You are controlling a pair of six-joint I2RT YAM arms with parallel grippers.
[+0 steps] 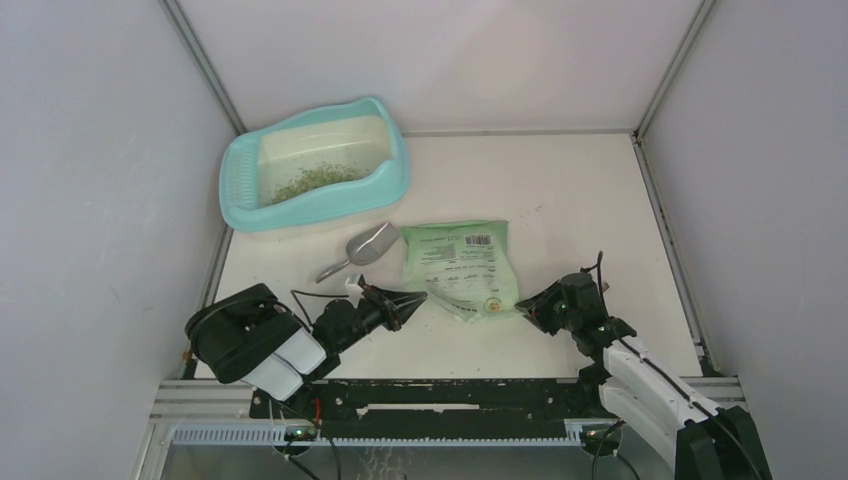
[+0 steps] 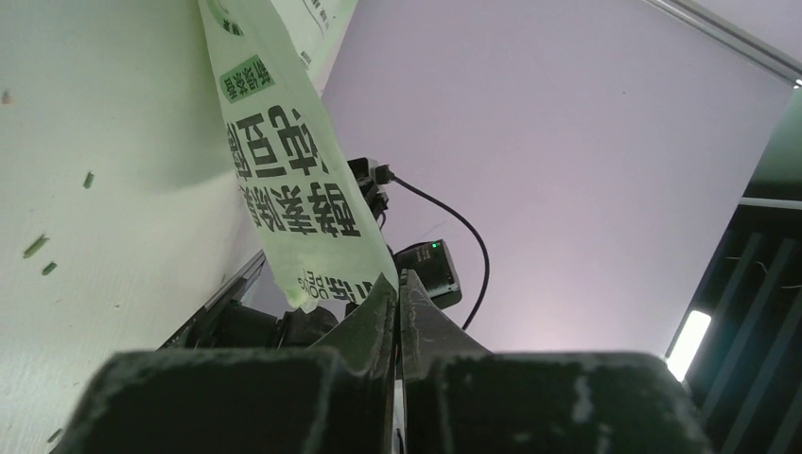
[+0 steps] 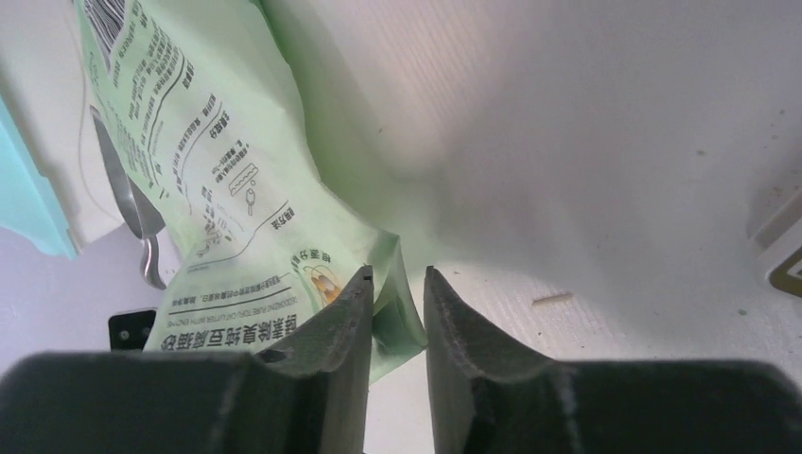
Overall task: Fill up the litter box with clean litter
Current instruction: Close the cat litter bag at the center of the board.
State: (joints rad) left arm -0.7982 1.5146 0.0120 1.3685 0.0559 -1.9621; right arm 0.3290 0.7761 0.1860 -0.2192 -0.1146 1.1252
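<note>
The turquoise litter box point(image 1: 240, 180) stands at the back left, with a thin patch of green-beige litter point(image 1: 318, 180) on its pale floor. A flat green printed bag point(image 1: 462, 268) lies in front of it. My left gripper point(image 1: 418, 298) is shut on the bag's near left corner; in the left wrist view the bag point(image 2: 293, 170) runs up from the closed left gripper point(image 2: 398, 276). My right gripper point(image 1: 528, 305) is at the near right corner. In the right wrist view the right gripper point(image 3: 398, 271) stands narrowly apart, the bag point(image 3: 217, 189) corner loose in the gap.
A grey metal scoop point(image 1: 362, 248) lies between the litter box and the bag, just beyond my left gripper. A few stray granules point(image 2: 38, 246) dot the white table. White walls enclose the left, back and right sides.
</note>
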